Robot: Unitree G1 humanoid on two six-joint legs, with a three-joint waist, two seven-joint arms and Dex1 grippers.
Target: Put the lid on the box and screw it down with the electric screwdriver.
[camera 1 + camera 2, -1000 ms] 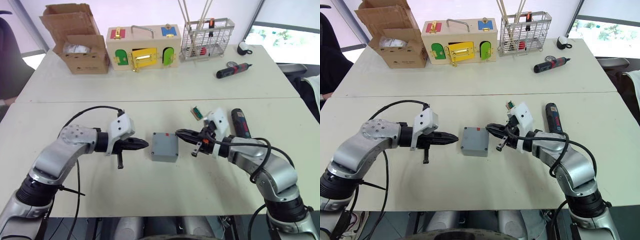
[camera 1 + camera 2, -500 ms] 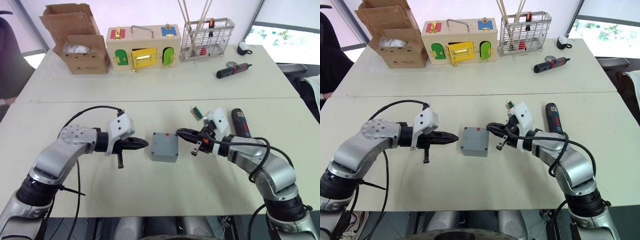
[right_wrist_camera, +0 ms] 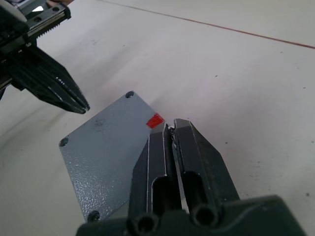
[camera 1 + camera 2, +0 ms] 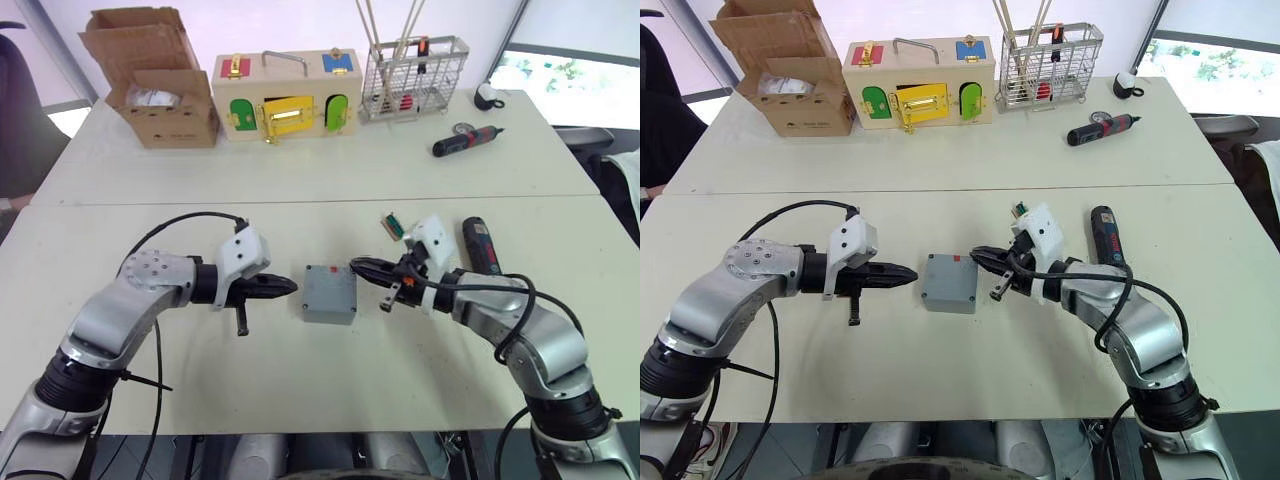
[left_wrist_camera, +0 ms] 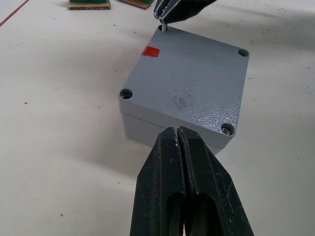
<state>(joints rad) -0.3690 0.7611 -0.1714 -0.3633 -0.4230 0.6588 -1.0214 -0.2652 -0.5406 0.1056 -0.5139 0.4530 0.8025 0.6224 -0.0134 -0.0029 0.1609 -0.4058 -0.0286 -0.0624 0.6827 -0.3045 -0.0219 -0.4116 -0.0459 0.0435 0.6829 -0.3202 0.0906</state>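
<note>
Grey plastic, the lid (image 4: pixel 330 291) already sits square on the box (image 5: pixel 147 129) at the middle of the frame, so I judge the covering done and the screwing not yet begun: my left pincer (image 4: pixel 290 288) hangs pressed together just left of it, and my right pincer (image 4: pixel 977 255), its tips together on something tiny I cannot make out, hovers at the corner by the red mark. Next I must drive the corner holes, which calls for the electric screwdriver (image 4: pixel 480 246) lying on the bench (image 4: pixel 330 180) right of centre behind my right arm, with a small green part (image 4: pixel 393 226) just beside it and the smaller black-and-red screwdriver (image 4: pixel 466 141) at upper right to avoid confusing.
</note>
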